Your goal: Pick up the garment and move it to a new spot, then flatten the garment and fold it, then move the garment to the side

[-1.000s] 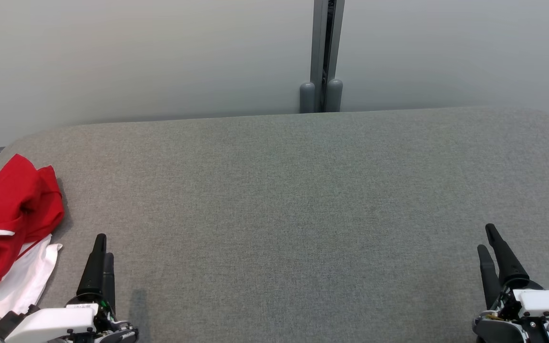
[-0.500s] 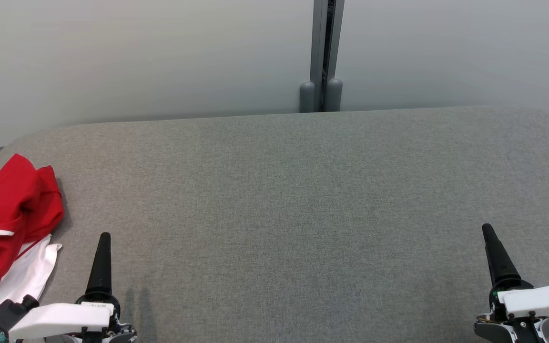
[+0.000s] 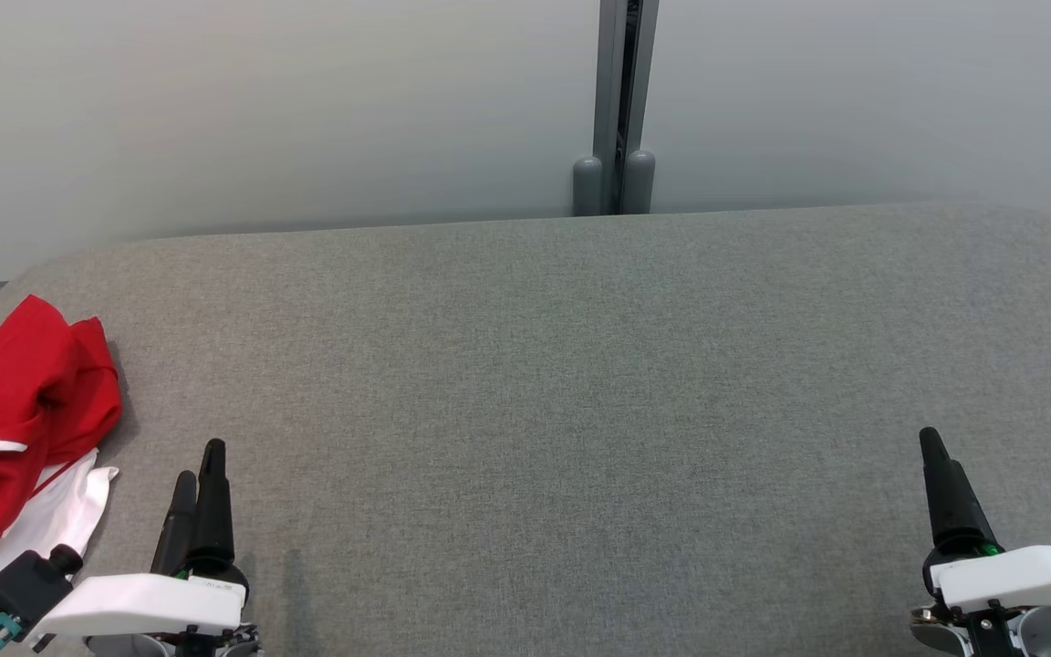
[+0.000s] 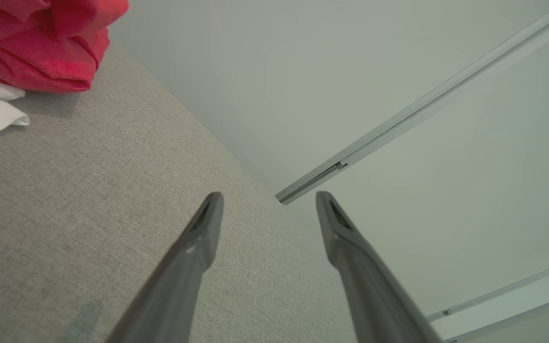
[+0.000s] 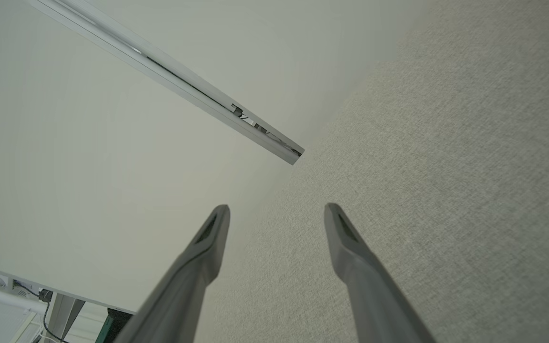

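The red-and-white garment is seen crumpled in a heap at the left end of the grey fabric-covered worktop, to the left of and a little ahead of the left jaws, near them but not touched. It is well apart from the right jaws, which are held over bare worktop on the far side. Both pairs of jaws are spread wide with nothing between them, as is shown plainly in each wrist view. No part of the task is judged to be done, since the garment has not yet been picked up. The cloth is judged to be soft, light and limp, so sagging and trailing are to be expected once it is lifted, and a pinch on one layer alone may let the rest unroll. A raised red fold on the side nearest the left jaws is judged the best place for a hold; the flat white flap beside it is likely harder to pinch off the worktop.
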Controlling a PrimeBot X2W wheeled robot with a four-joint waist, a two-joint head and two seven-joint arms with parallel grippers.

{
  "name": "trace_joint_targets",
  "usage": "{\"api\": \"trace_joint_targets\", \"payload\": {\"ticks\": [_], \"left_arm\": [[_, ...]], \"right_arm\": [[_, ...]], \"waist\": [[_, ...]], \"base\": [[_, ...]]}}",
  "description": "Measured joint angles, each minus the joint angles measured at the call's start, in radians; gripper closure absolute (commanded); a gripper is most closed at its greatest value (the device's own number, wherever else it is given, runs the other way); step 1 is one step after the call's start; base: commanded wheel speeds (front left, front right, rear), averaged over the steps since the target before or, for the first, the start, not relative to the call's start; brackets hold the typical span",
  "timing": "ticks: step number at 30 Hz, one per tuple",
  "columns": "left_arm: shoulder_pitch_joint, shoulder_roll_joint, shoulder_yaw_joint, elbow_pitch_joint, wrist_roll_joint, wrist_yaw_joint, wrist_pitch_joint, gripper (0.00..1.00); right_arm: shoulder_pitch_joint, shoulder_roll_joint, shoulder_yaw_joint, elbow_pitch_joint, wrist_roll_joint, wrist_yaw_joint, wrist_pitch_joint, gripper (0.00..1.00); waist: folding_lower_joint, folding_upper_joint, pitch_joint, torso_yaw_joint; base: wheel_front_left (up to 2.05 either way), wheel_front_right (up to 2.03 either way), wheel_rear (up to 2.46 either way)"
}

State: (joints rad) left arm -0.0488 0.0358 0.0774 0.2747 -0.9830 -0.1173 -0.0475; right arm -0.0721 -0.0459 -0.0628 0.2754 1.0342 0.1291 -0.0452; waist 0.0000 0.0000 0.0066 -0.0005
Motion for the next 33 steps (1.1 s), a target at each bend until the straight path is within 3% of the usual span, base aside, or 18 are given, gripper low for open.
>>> {"api": "trace_joint_targets", "payload": {"ticks": [33], "left_arm": [[0.005, 0.006, -0.021, -0.015, 0.466, 0.05, -0.099, 0.0]], "right_arm": [[0.016, -0.001, 0.005, 0.016, -0.445, 0.0, -0.1, 0.0]], "waist": [[0.0, 0.0, -0.003, 0.005]], "base": [[0.0, 0.0, 0.0]]}}
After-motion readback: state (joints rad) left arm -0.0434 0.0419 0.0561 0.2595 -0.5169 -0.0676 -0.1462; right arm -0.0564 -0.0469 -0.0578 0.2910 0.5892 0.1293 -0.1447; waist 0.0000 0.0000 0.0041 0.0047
